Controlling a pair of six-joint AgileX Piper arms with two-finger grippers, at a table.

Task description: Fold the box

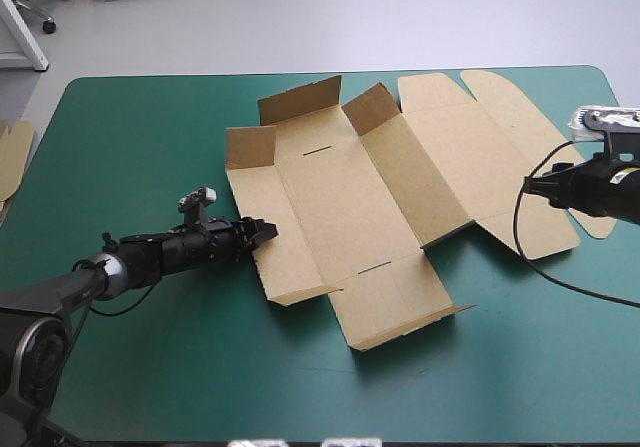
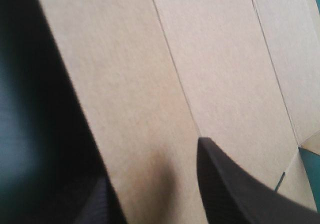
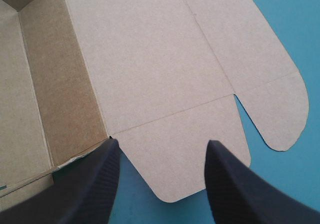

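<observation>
The box [image 1: 350,197] lies mid-table, long axis left to right, lid [image 1: 450,157] flat on the right, some walls [image 1: 300,99] half raised. The left gripper [image 1: 264,233] is nearer: its fingers [image 2: 230,189] stand apart at the box's left edge, board between them. The right gripper [image 1: 530,187], likewise apart, hovers over the lid's right flaps.
</observation>
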